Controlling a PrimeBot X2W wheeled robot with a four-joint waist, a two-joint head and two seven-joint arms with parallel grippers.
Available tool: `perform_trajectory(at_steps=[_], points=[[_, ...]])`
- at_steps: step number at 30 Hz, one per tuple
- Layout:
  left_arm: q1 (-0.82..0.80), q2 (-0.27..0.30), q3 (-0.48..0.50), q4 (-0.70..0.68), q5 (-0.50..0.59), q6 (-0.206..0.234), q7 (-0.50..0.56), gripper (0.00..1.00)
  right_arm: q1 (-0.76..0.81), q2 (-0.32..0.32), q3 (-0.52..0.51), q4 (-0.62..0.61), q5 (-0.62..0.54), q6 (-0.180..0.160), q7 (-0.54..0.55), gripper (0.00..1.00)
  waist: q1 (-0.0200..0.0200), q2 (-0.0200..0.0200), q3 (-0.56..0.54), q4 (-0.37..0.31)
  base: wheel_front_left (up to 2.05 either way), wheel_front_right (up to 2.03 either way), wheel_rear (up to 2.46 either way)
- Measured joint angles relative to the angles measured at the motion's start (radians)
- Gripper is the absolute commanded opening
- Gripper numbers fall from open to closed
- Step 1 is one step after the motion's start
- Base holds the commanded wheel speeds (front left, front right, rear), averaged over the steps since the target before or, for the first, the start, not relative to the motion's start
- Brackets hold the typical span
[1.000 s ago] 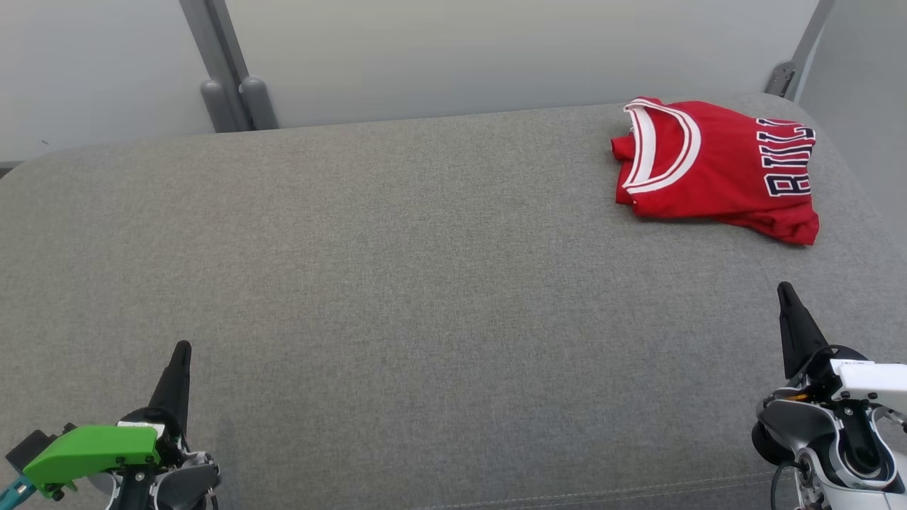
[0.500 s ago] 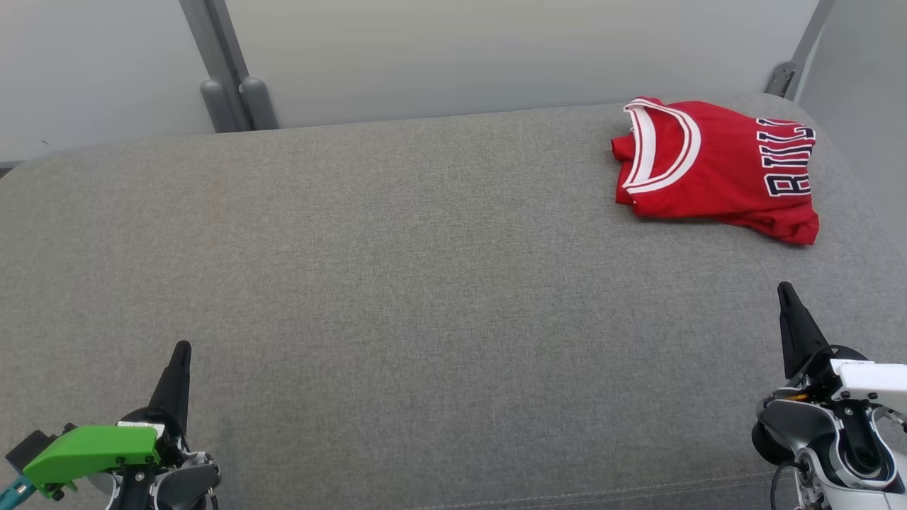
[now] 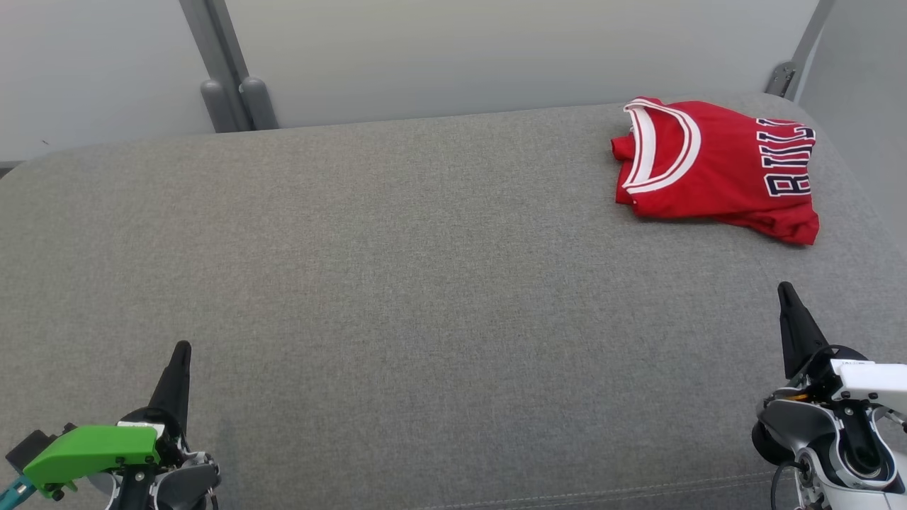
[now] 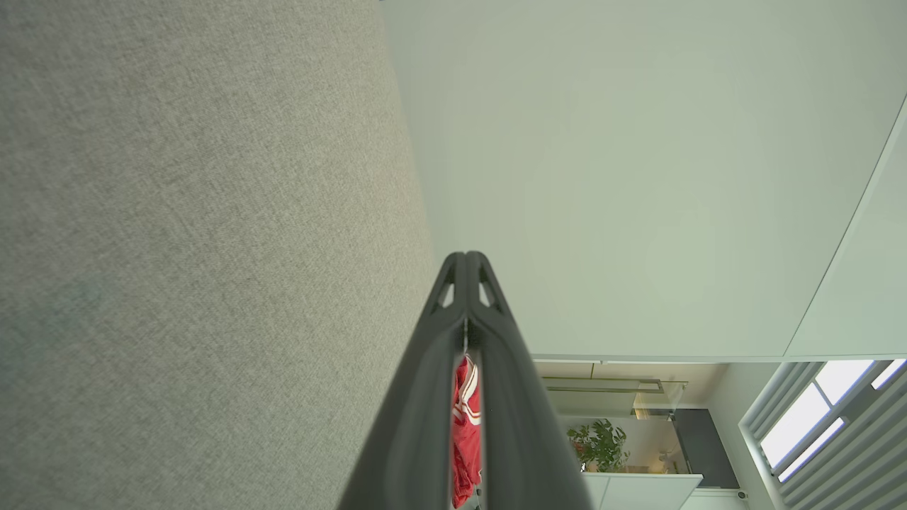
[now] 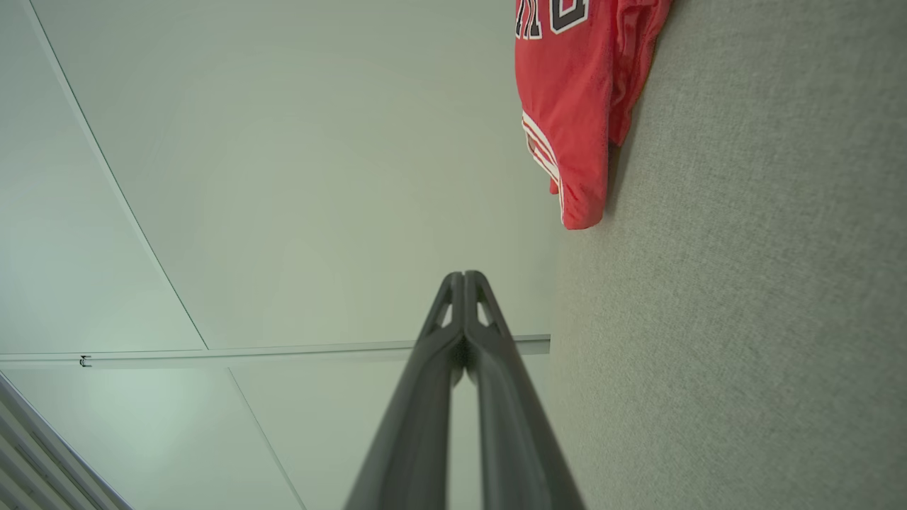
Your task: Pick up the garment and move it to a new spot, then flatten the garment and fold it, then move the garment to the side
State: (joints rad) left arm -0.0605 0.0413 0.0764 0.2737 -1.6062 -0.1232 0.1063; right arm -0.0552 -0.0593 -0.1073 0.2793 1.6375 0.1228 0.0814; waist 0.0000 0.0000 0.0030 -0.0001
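Garment: the red jersey [image 3: 716, 170] lies folded on the grey cushion [image 3: 425, 283], ahead of the right pincer [image 3: 786, 294] and apart from it, and well across from the left pincer [image 3: 181, 350].
Pincers: both pressed together, pinching nothing.
Done, by the look: moving, flattening, folding, setting aside.
Left: seemingly nothing.

- The grey cushion [image 3: 397, 297] lies open across the centre and left of the head view, giving wide passage.
- The folded garment [image 3: 716, 173] occupies the upper right, near the back edge.
- Grey posts [image 3: 256, 103] stand at the upper left, behind the cushion.
- A wall [image 3: 496, 49] closes the top.
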Motion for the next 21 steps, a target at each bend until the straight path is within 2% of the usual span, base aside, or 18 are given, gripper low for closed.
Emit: perform_trajectory(at_steps=[21], points=[[0.000,0.000,0.001,0.000,0.000,0.000,0.000,0.00,0.000,0.002,-0.001,0.000,0.000,0.000,0.000,0.00,0.0000,0.0000,0.000,0.000,0.00,0.00,0.00]])
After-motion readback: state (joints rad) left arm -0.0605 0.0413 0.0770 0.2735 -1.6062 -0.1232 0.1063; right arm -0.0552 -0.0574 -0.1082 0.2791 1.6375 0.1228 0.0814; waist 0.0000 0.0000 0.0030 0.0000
